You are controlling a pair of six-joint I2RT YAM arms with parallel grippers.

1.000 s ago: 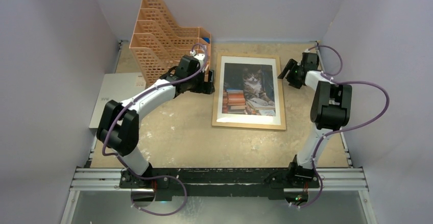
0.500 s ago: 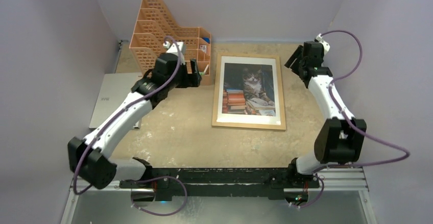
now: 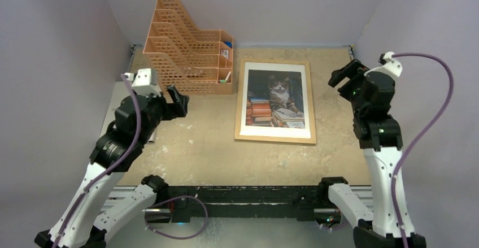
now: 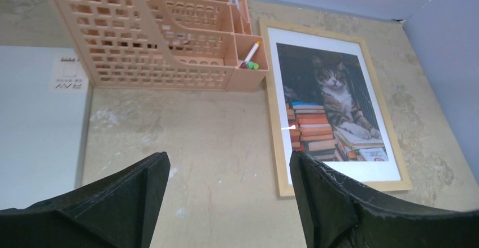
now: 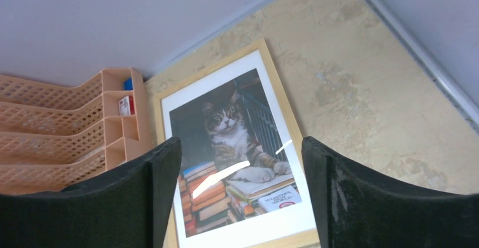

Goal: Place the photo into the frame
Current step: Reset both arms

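While L jaws & R jaws gape wide, nothing held, photo (image 3: 275,98) sits inside frame (image 3: 275,139) on table (image 3: 197,140).

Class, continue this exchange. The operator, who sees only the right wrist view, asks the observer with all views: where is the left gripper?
Observer: The left gripper hangs open and empty, left of the frame, in front of the orange organizer.
Operator: Is the photo fully inside?
Observer: From above, the photo lies within all four frame sides.
Operator: Anything left of the organizer?
Observer: A flat grey panel lies by the left edge of the table.
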